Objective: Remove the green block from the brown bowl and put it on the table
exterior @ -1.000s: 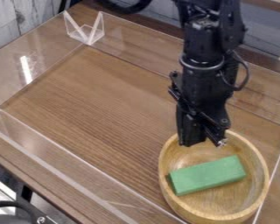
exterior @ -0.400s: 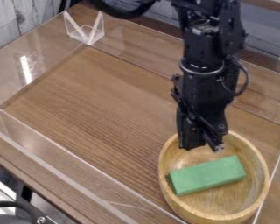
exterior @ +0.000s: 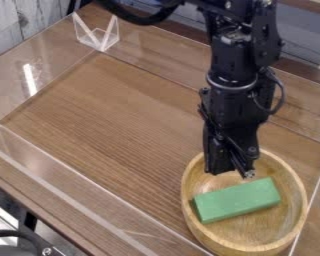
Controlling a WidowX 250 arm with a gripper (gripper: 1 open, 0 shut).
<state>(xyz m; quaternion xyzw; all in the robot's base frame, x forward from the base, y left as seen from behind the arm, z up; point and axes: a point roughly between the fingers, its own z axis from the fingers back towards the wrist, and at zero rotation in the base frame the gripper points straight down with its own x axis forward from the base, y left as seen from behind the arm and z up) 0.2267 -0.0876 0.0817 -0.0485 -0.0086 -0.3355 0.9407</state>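
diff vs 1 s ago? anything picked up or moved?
Barely anything. The gripper has edged slightly down in the picture and seems to have rolled a little about its own axis; it hangs shut over the far rim of the brown bowl, holding nothing. Nothing taken hold of or let go. The green block lies flat in the bowl as before; bowl and table unchanged.

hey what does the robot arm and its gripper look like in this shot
The arm is all black, built of chunky, blocky segments stacked one on another. Thin black cables loop along its side. It narrows at the bottom into a black gripper with slim fingers. No markings or labels can be made out.
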